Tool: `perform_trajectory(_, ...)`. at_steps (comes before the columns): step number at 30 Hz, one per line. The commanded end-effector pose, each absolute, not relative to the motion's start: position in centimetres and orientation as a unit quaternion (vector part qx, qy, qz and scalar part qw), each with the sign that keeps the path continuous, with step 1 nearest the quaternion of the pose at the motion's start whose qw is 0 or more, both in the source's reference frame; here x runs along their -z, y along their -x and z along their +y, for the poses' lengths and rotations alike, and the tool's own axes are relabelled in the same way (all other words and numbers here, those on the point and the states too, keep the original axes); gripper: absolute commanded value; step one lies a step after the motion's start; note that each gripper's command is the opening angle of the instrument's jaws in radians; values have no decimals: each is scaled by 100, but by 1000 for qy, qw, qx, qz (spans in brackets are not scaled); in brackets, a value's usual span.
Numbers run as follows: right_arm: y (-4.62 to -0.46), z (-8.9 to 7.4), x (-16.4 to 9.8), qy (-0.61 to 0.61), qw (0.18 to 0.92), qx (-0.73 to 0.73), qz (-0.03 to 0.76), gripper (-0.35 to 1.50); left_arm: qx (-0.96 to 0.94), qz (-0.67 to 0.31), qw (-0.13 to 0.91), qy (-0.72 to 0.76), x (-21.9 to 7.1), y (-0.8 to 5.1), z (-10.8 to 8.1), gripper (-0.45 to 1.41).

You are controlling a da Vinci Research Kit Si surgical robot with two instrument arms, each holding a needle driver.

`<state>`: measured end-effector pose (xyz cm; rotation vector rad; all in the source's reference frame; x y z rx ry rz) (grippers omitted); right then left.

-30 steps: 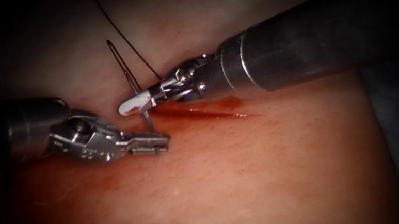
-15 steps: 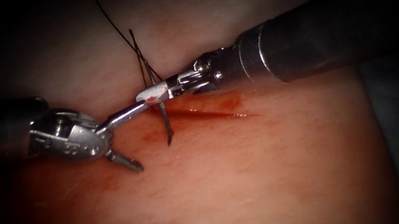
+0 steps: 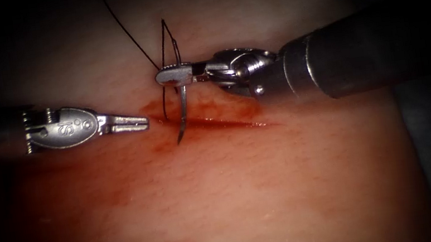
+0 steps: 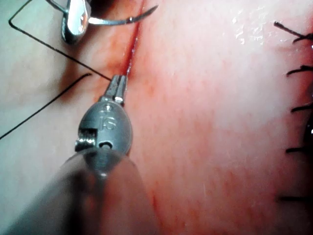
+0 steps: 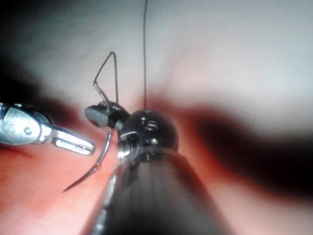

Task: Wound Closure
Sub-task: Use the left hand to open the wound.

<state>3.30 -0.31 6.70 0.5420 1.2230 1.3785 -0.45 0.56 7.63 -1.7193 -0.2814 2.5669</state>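
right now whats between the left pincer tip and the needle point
In the endoscope view, only bare tissue smeared with red fluid lies between the empty left pincer and the needle point; the right pincer holds the needle near its tail, clear of the tissue.

Your right tool (image 3: 172, 76) holds the needle (image 3: 182, 106) over the cut's (image 3: 227, 120) left end, thread (image 3: 127, 32) looping behind. Your left tool (image 3: 134, 122) is beside it. Bare tissue (image 3: 264, 187) toward the near edge is free.

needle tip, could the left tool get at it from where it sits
Probably yes. The left tool, jaws shut and empty, lies just left of the needle, whose tip hangs free over the cut. The right tool grips the needle higher up, near its swaged end.
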Motion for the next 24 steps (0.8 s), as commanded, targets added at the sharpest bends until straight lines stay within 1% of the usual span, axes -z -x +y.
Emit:
perform_trajectory(1, -336, -36, -675, -223, 580, -578, 529, -35, -829, -92, 19, 551, -773, 52, 56, -45)
perform_trajectory(15, -302, -41, -666, -204, 570, -580, 546, -35, -849, -121, -1, 515, -784, 64, 53, -45)
perform_trajectory(24, -275, -36, -654, -183, 561, -584, 557, -35, -862, -115, 0, 494, -793, 71, 57, -45)
